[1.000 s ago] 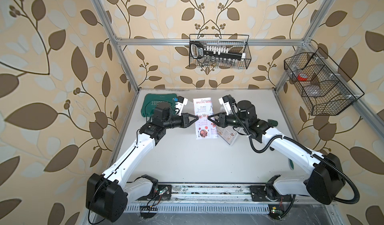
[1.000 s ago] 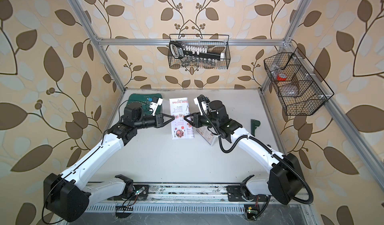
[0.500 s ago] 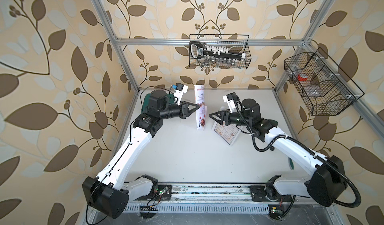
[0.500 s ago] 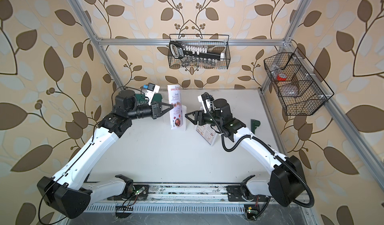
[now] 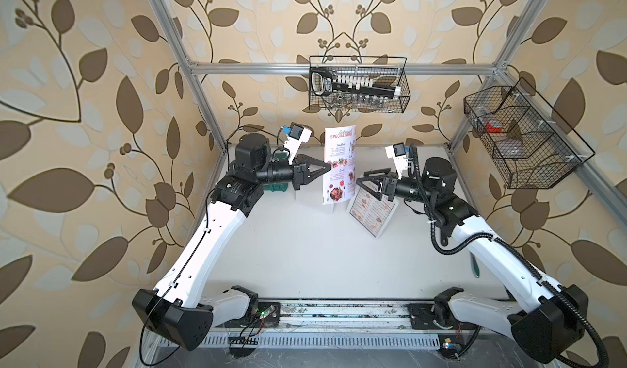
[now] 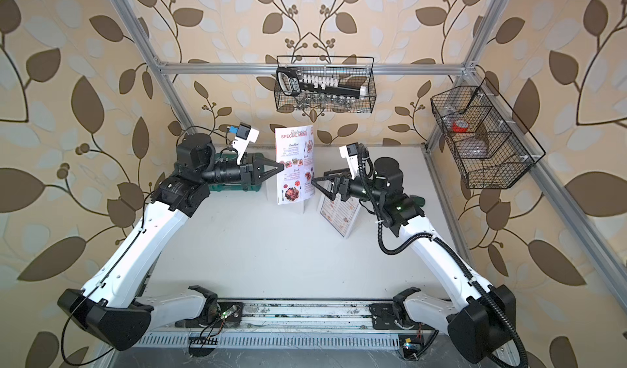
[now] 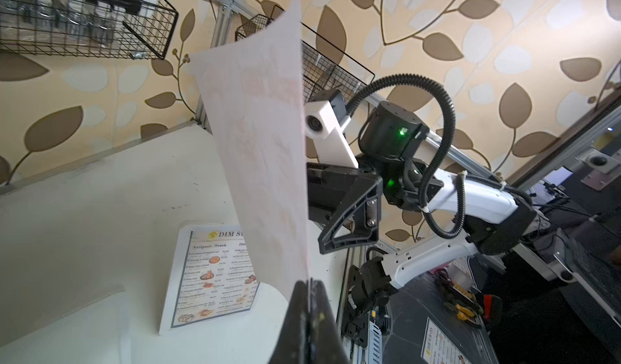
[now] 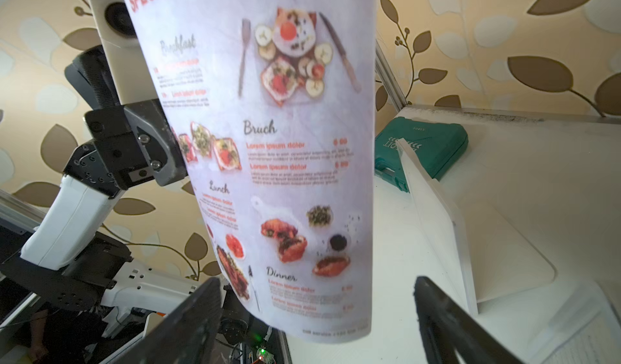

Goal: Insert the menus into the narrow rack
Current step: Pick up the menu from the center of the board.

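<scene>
While the Special Menu hangs upright in the air, the left hand pinches its left edge about halfway down. The left wrist view shows the paper running straight into the pressed-together fingertips. In both top views the sheet sits at about 12 o'clock from the middle of the surface, with its printed face turned toward the right arm.

The right hand is at 3 o'clock of the sheet, with its fingers spread wide and nothing between them. Its tips point to 9 o'clock, close to the sheet's right edge; whether they touch it cannot be told. The hanging sheet stands between the two hands and hides part of the right hand from the left wrist camera.

The white narrow rack stands on the surface low beside the sheet, a slim upright panel on a flat base. The paper is clear of it and not in it.

The Dim Sum Inn menu stands propped at a slant on the surface at 4 o'clock of the hanging sheet. The right hand hovers over its far corner.

A teal case rests at 9 o'clock of the sheet, partly under the left wrist. A wire basket hangs on the back wall at 12 o'clock, and a second wire basket hangs on the right wall at 2 o'clock.
</scene>
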Controlling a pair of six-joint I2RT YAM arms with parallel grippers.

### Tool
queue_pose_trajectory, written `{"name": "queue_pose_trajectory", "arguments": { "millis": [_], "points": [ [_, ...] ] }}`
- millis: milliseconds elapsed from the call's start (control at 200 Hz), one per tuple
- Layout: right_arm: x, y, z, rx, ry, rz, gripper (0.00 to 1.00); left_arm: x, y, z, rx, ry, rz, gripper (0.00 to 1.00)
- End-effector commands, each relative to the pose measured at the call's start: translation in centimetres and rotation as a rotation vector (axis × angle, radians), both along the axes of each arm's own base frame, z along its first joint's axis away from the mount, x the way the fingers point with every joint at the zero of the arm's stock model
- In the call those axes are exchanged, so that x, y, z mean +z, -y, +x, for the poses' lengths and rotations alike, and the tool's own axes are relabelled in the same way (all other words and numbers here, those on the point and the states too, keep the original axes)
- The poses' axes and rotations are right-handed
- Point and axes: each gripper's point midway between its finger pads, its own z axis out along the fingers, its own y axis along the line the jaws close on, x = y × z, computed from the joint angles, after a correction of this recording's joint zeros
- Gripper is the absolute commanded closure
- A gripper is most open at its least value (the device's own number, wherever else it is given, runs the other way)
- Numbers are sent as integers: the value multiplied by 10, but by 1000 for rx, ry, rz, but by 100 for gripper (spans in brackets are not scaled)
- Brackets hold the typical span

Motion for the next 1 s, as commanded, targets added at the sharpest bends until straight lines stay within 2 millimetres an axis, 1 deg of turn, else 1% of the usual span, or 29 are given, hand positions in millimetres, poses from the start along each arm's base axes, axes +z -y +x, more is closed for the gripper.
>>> {"name": "queue_pose_trajectory", "arguments": {
  "millis": [0,60,115,240,340,420,510,785,995],
  "points": [
    [11,-5,-11,89,33,34,8,29,-7,-34,-79,177,-51,100],
    [12,-10,-16,139,31,53,6,28,-7,-38,-85,188,-55,100],
    [12,-11,-16,155,29,60,6,28,-7,-40,-93,191,-57,100],
    [16,-14,-17,179,36,78,5,26,-6,-38,-101,180,-55,100],
    [16,-16,-13,185,28,78,5,25,-4,-37,-111,174,-57,100],
    [20,-18,-12,206,33,93,5,24,-4,-36,-112,170,-57,100],
    [23,-21,-12,221,31,107,7,21,-3,-32,-99,165,-48,100],
    [34,-19,-15,217,61,99,15,12,-2,-17,-63,165,-13,100],
    [34,-17,-10,194,56,89,20,7,-1,-7,-46,167,18,100]
  ]
}}
